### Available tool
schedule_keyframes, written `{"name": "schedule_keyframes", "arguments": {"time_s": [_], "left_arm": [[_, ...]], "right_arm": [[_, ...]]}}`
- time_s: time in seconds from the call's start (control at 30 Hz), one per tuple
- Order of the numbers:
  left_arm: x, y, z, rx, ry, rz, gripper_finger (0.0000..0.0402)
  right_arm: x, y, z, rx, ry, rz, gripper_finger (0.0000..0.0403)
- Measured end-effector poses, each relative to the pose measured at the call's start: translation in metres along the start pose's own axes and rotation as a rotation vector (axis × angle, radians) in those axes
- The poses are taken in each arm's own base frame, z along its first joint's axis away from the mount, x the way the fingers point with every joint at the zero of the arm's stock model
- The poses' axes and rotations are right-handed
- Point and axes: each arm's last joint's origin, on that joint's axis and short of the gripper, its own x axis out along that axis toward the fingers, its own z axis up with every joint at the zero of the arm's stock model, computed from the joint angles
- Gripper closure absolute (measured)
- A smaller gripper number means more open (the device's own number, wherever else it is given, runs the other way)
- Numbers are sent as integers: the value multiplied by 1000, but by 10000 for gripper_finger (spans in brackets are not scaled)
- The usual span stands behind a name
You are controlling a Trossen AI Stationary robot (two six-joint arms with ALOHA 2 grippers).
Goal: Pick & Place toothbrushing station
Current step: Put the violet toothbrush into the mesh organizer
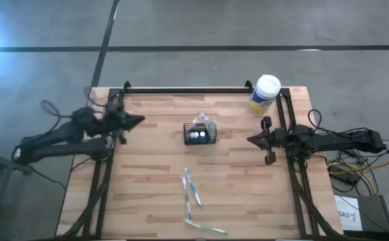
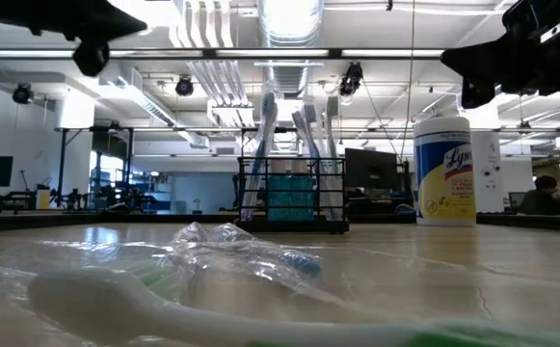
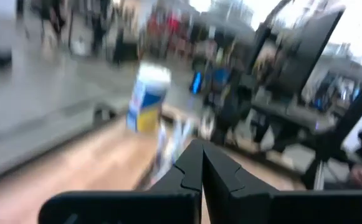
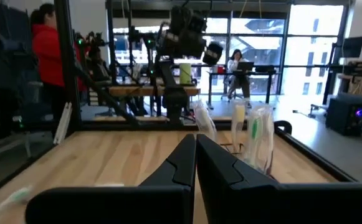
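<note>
I see the toothbrushing station (image 1: 200, 136) standing mid-table with wrapped brushes upright in it, between my two grippers and well apart from both. My left gripper (image 1: 139, 120) has its fingers pressed together, empty; my right gripper (image 1: 250, 140) is likewise closed on nothing. Loose toothbrushes (image 1: 191, 189) lie nearer the front edge.

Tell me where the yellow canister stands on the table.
In the high view the yellow canister stands upright at the table's far right corner, beside the black rail, behind the right gripper.
</note>
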Motion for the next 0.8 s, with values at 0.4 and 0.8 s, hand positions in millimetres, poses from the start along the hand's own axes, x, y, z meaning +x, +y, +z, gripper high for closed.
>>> {"name": "schedule_keyframes", "arguments": {"time_s": [0.4,0.8], "left_arm": [[68,-45,-53,-2,418,14,399],[99,-123,-94,-171,652,26,364]], "right_arm": [[0,-1,3,20,-33,-23,394],[0,-1,2,-28,-23,-22,394]]}}
